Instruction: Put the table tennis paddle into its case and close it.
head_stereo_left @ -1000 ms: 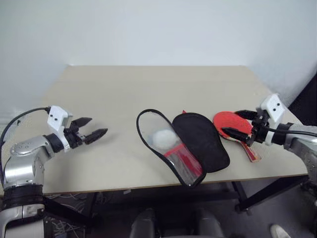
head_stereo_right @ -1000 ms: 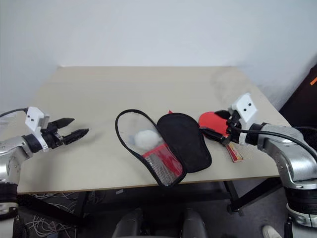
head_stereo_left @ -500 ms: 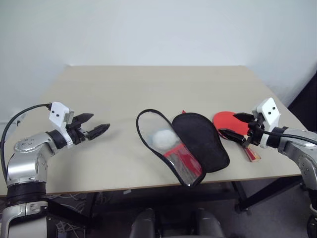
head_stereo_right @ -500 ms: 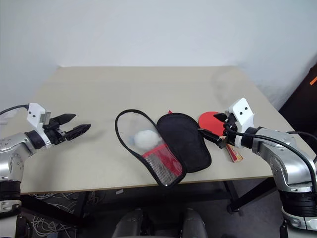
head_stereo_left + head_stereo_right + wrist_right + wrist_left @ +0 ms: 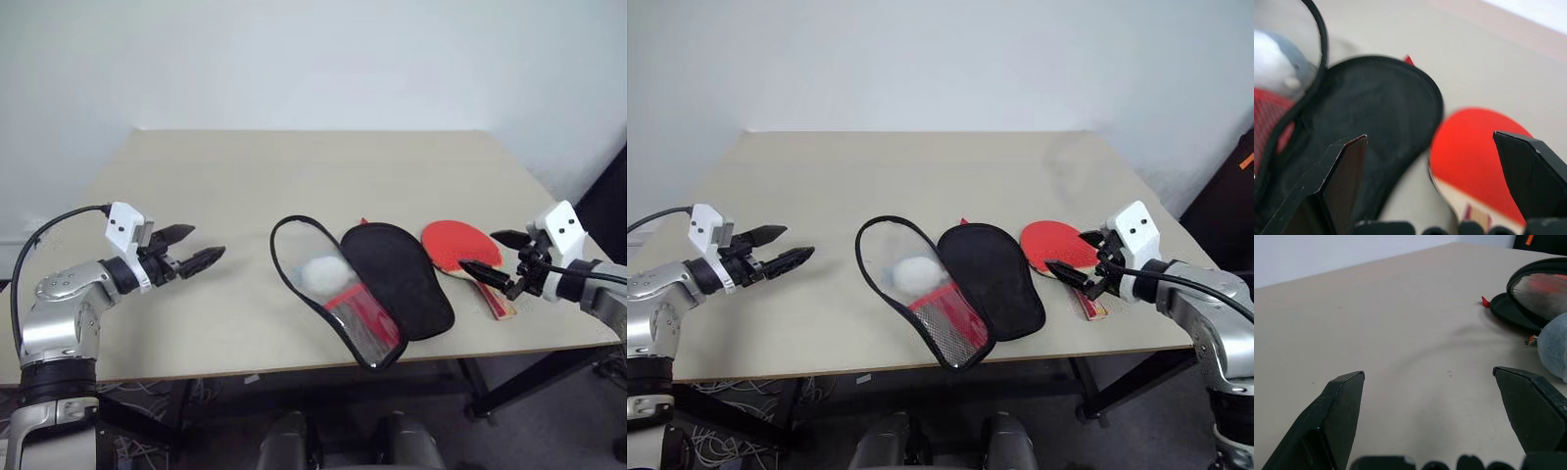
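On table [image 5: 245, 176]: red-faced paddle [image 5: 460, 245] beside open case [image 5: 377, 284] (black lining); both grippers spread, empty

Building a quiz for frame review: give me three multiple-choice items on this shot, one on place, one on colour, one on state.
1. Where is the table tennis paddle?
A. Inside the case
B. On the table, on the robot's right of the case
C. Held in the left tool

2. What colour is the lining of the case?
A. Black
B. Yellow
C. Green

3. How is the right tool?
A. Shut on the paddle
B. Shut, holding nothing
C. Open

Answers: 1 B, the paddle lies flat beside the case; 2 A, the opened flap shows black; 3 C, its fingers stand apart.
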### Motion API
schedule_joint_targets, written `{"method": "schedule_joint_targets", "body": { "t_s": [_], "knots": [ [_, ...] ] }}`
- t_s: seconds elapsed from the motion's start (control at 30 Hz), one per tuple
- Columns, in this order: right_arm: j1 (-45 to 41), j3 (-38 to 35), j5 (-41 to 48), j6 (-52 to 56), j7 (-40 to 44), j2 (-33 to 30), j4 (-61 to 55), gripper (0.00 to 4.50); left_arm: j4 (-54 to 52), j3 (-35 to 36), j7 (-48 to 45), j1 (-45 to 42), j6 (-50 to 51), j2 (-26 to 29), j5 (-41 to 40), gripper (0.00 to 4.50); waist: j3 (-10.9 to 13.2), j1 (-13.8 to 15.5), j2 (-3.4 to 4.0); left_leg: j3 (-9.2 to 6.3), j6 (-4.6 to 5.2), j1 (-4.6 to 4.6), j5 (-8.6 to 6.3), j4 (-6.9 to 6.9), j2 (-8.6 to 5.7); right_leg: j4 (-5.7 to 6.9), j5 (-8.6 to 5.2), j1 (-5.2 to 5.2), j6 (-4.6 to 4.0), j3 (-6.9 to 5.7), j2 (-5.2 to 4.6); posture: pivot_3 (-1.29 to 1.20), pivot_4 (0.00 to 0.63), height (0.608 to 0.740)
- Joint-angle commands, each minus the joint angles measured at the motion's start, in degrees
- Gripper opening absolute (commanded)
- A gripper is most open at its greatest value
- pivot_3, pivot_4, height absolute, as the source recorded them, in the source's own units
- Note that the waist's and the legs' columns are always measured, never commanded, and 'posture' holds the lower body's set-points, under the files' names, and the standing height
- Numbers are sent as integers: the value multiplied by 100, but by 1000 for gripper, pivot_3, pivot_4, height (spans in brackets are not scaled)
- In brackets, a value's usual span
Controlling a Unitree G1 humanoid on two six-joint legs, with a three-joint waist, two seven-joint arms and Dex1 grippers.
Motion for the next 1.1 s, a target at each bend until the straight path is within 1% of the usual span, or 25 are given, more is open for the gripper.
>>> {"method": "schedule_joint_targets", "body": {
  "t_s": [0.03, 0.13, 0.23, 0.4, 0.73, 0.97, 1.07, 1.1],
  "knots": [
    [-248, 51, -226, -48, -231, 52, 411, 4476, -355, 9, -9, -105, -11, -21, -133, 4500, 0, -2, 0, -1, 0, 0, 0, 0, 0, 0, 0, 0, 0, 0, 0, 0, 0, 654],
    [-469, 116, -452, 203, -728, 278, 893, 4476, -523, 19, -47, -97, 141, -72, -263, 4500, 0, 3, 1, 1, 0, 0, 0, 2, 1, 0, 1, 0, 0, 1, 0, 0, 0, 654],
    [-579, 206, -674, 265, -990, 356, 1131, 4476, -508, -21, -15, -163, 87, -83, -191, 4500, 2, 4, 6, 1, 0, 0, 0, 2, -1, 0, 0, 0, 0, 1, -3, 0, 0, 654],
    [-582, 377, -869, 567, -1425, 671, 1170, 4476, -236, -91, -5, -458, -12, -71, -126, 4500, 2, -3, 5, 2, 0, 0, 0, 1, 1, 1, 0, 3, 0, -1, 4, 0, 0, 654],
    [-134, 361, -995, 870, -1737, 943, 1193, 4476, -231, -177, 18, -555, -45, -135, -95, 4500, 3, -2, 9, 7, 0, 12, 0, -1, -1, -1, 0, 24, 3, -4, 12, 0, 0, 654],
    [-170, 215, -912, 959, -1902, 1163, 1398, 4476, -225, -150, 46, -530, -68, -177, -69, 4500, 3, -2, 8, 3, -1, 33, 0, -7, 0, -9, 0, 43, 4, -5, 10, 0, 0, 654],
    [-268, 114, -889, 988, -1964, 1277, 1567, 3914, -215, -143, 64, -527, -84, -195, -63, 4500, 3, -1, 8, 4, -1, 39, 0, -7, 0, -10, 0, 48, 4, -5, 10, 0, 0, 654],
    [-304, 77, -874, 1013, -1975, 1320, 1610, 3646, -208, -138, 66, -524, -91, -198, -62, 4500, 3, 1, 8, 4, -1, 39, 0, -7, 0, -10, 0, 49, 4, -6, 10, 0, 0, 654]
  ]
}}
